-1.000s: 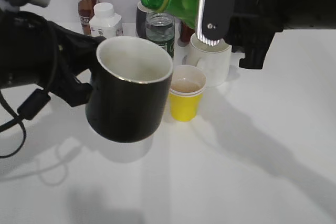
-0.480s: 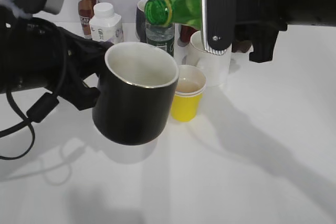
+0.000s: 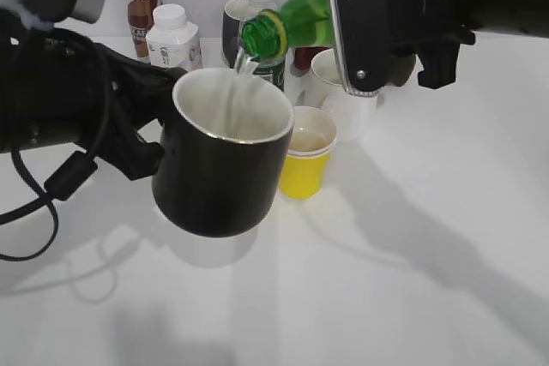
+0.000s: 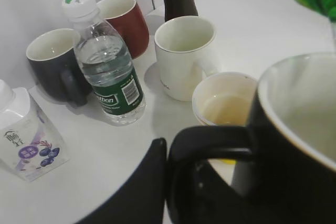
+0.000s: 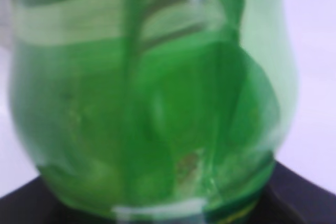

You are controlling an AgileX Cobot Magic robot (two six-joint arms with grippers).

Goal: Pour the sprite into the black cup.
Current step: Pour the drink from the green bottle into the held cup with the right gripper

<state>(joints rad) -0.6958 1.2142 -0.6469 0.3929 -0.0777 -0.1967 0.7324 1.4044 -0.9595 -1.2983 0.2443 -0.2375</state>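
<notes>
Left gripper (image 3: 141, 126) has the black cup (image 3: 225, 160) clamped by the handle side and is holding it up off the table (image 3: 386, 280), while the right gripper (image 3: 360, 23) is wrapped tight around the sprite (image 3: 296, 19), tipped so its open mouth sits just above the cup's far rim. In the exterior view you can see a thin clear stream running from the mouth down into the white inside, so the pour is underway but looks like it's only just started; how full the cup is, I can't tell. Behind it are a yellow paper cup (image 3: 306, 156) and a white mug (image 3: 347, 96). The left wrist view shows the cup's handle (image 4: 210, 142) right at the gripper, plus a water bottle (image 4: 105, 72) and a maroon mug (image 4: 126, 22) further back. The right wrist view is basically all green bottle body (image 5: 152, 98), filling the frame. Left to do: finish pouring, tip the bottle back up.
</notes>
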